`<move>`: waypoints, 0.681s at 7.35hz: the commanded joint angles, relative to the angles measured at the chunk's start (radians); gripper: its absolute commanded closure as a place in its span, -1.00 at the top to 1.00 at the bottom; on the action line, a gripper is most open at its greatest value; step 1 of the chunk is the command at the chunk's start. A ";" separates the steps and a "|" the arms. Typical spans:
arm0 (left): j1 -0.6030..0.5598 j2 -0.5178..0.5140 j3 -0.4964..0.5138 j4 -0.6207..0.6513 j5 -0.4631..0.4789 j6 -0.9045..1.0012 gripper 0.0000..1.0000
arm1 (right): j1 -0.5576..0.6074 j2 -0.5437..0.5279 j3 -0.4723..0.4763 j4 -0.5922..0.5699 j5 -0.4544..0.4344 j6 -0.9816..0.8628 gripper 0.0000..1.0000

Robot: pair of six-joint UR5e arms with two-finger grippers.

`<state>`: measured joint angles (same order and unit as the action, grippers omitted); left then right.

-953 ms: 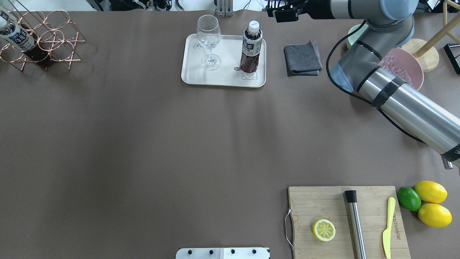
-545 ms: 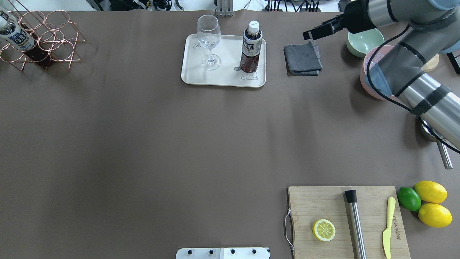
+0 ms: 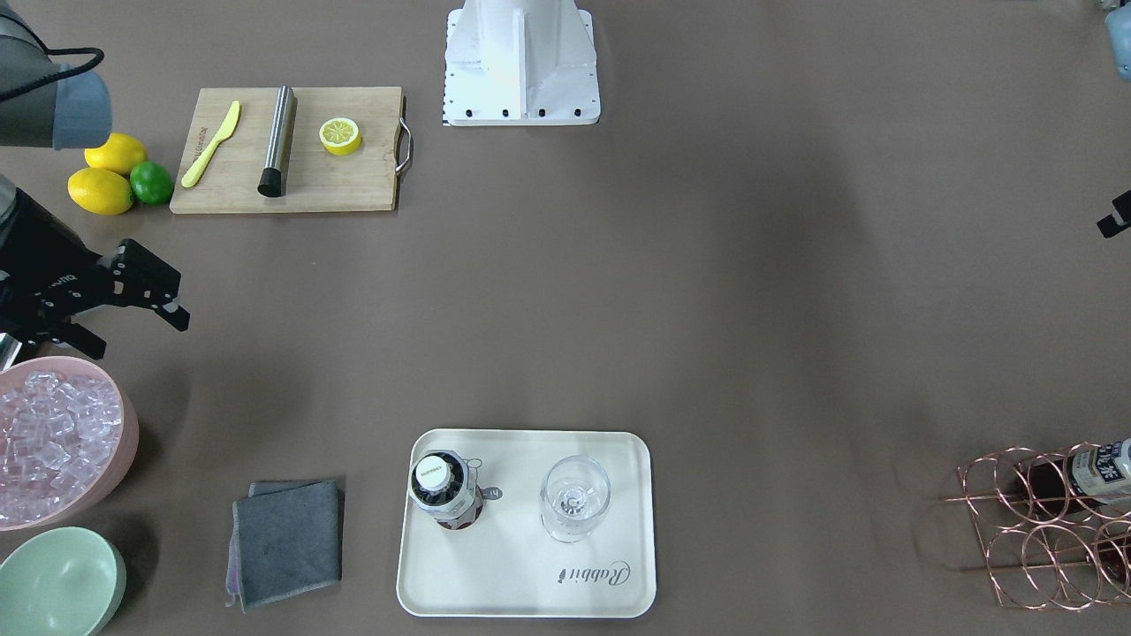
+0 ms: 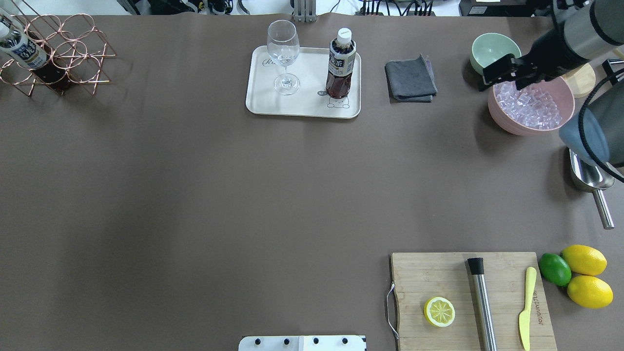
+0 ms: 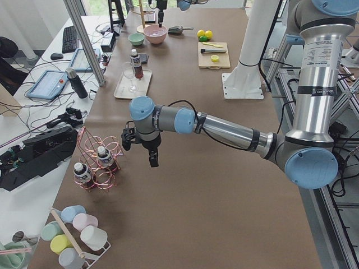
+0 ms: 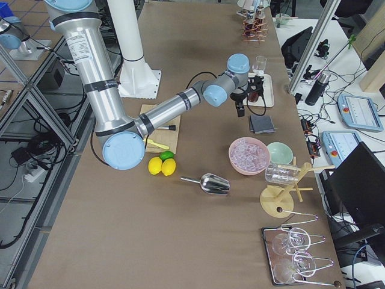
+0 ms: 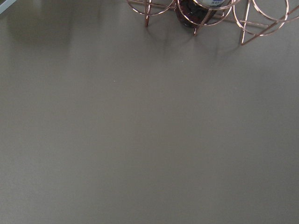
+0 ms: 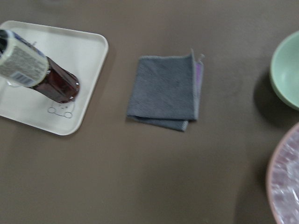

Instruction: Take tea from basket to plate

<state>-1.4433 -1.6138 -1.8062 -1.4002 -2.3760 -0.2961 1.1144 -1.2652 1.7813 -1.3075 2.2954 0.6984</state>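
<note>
Across the brown surface [image 4: 195,195], seen from overhead, the right arm [image 4: 585,29] comes in at 2 o'clock. The right end effector [image 3: 140,334] hangs near the pink ice tub [image 4: 531,122], its two fingers spread wide with nothing between them. The left arm [image 5: 224,126] stretches toward 10 o'clock. The left end effector [image 5: 152,161] points down well above the table, a clear gap away from the basket [image 4: 63,48]; I cannot tell how far it is open.

At 5 o'clock lies a wooden cutting board [image 4: 438,278] carrying a steel rod with a black tip [image 4: 481,302], a yellow knife [image 4: 526,307] and a lemon half [image 4: 439,312].

The plate [image 4: 302,105] sits at 12 o'clock. The tea [image 4: 340,63] stands upright on its 3 o'clock half, its base just above the bear drawing, cap on. A wine glass [image 4: 283,53] stands on the 9 o'clock half, apart from the bottle.

The basket at 10 o'clock holds two like bottles [image 5: 84,172], leaning in its rings.

A pale green bowl [image 4: 490,48] sits at the tub's 11 o'clock. A folded grey cloth [image 4: 410,78] lies between the plate and the bowl. A steel scoop [image 4: 590,178] lies at the tub's 5 o'clock. Two lemons [image 4: 585,260] and a lime [image 4: 555,269] rest together at the board's 3 o'clock.
</note>
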 commanded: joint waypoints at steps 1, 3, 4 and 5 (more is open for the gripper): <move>-0.020 0.115 0.019 -0.090 -0.005 0.084 0.94 | 0.054 -0.138 0.043 -0.281 0.007 0.052 1.00; -0.072 0.175 0.022 -0.131 -0.005 0.123 0.95 | 0.119 -0.299 0.041 -0.276 -0.016 0.023 1.00; -0.098 0.219 0.033 -0.152 -0.005 0.138 0.95 | 0.186 -0.369 0.040 -0.276 -0.017 -0.094 1.00; -0.100 0.226 0.045 -0.158 -0.006 0.137 0.95 | 0.250 -0.437 0.035 -0.276 -0.017 -0.220 1.00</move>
<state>-1.5210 -1.4232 -1.7766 -1.5384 -2.3805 -0.1692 1.2619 -1.5835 1.8214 -1.5815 2.2818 0.6583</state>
